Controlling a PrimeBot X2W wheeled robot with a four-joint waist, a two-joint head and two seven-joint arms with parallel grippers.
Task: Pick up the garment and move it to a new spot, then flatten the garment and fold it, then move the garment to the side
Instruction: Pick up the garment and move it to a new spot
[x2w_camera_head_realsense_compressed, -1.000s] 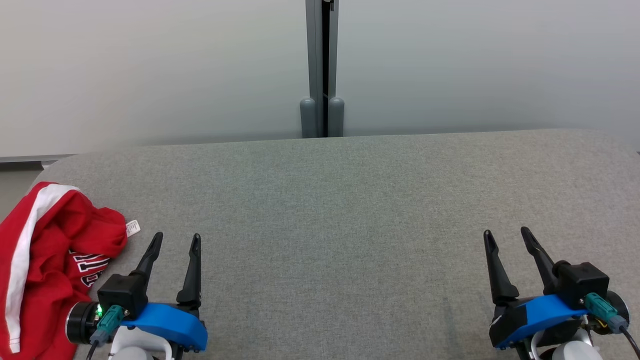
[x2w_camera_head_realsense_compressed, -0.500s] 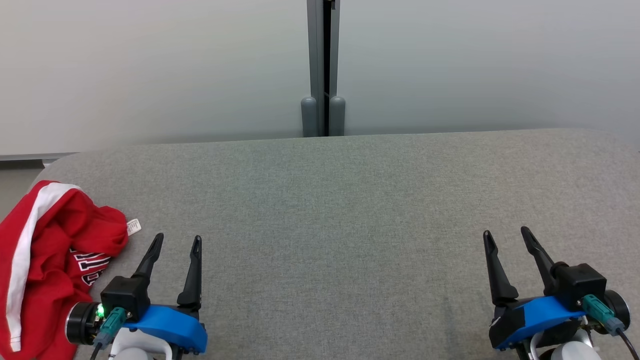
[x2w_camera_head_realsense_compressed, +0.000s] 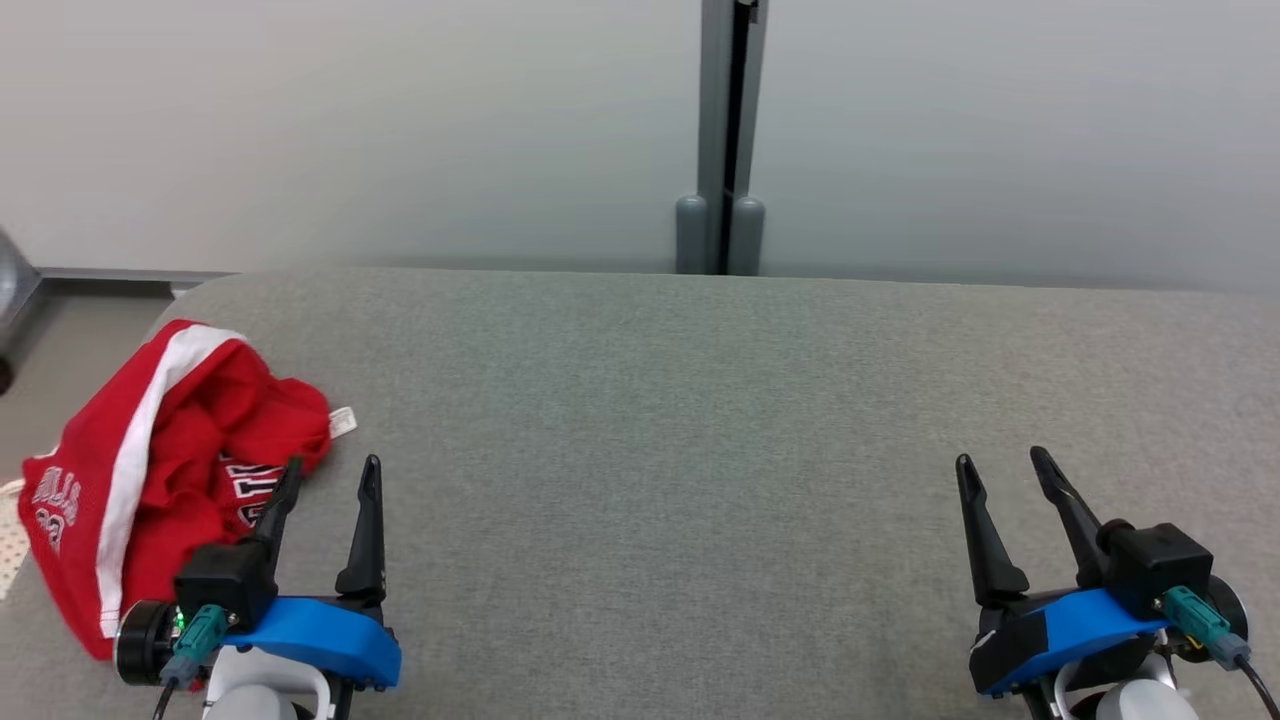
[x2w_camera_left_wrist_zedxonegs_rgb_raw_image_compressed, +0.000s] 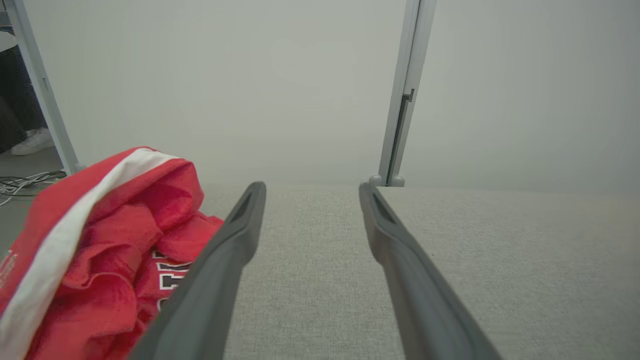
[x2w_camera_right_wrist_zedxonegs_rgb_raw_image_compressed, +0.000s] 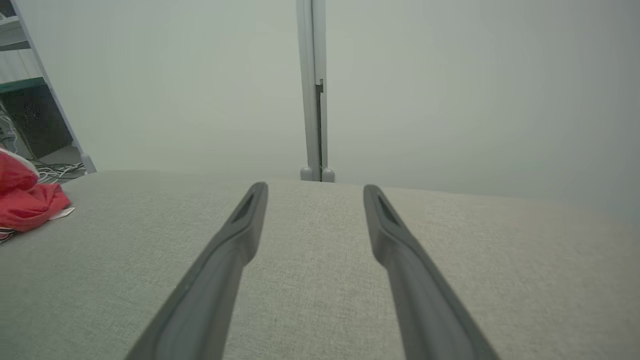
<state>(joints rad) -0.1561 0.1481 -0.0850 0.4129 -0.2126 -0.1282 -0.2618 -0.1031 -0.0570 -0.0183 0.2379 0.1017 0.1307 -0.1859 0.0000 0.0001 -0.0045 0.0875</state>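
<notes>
The red garment (x2w_camera_head_realsense_compressed: 170, 440) was seen crumpled at the left end of the grey bench (x2w_camera_head_realsense_compressed: 650, 420). The left gripper (x2w_camera_head_realsense_compressed: 332, 463) was held wide open and empty just beside it; whether contact was made could not be told. The right gripper (x2w_camera_head_realsense_compressed: 1000, 458) was likewise spread open and empty, well apart from the garment.
</notes>
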